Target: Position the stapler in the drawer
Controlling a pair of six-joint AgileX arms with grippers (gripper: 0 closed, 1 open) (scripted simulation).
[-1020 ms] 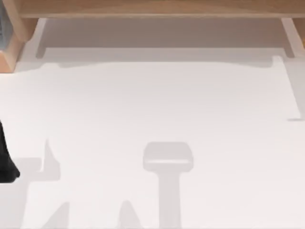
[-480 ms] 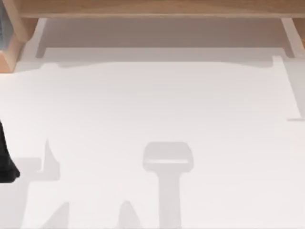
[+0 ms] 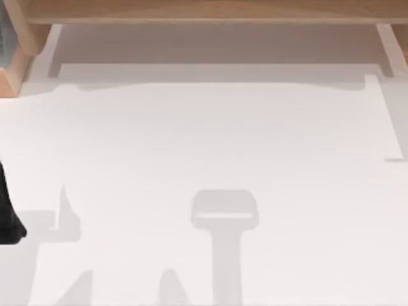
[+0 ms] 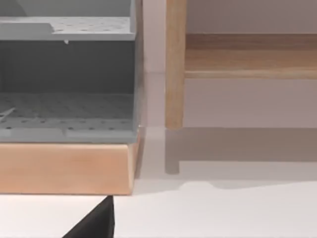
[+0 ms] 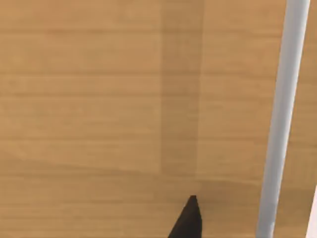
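Two arms, little of either on show. Left gripper (image 3: 7, 220) dark at the left edge of the white desk (image 3: 210, 140), about midway between near and far side, low over the surface with a grey shadow beside it. From the left wrist view, one dark tip of that left gripper (image 4: 96, 221) just short of a pale wooden base (image 4: 64, 167) carrying a grey perforated unit (image 4: 67, 106) with stacked open compartments; beside the unit an upright wooden post (image 4: 174, 64) and, past it, a wooden shelf (image 4: 250, 57). From above, the same wooden shelf (image 3: 204, 11) across the far side of the desk, the grey unit at its left end. Right gripper (image 5: 187, 220) as a dark tip close against a wooden panel (image 5: 99, 99), near a pale grey bar (image 5: 280, 119). Where the stapler lies relative to either gripper: cannot tell.
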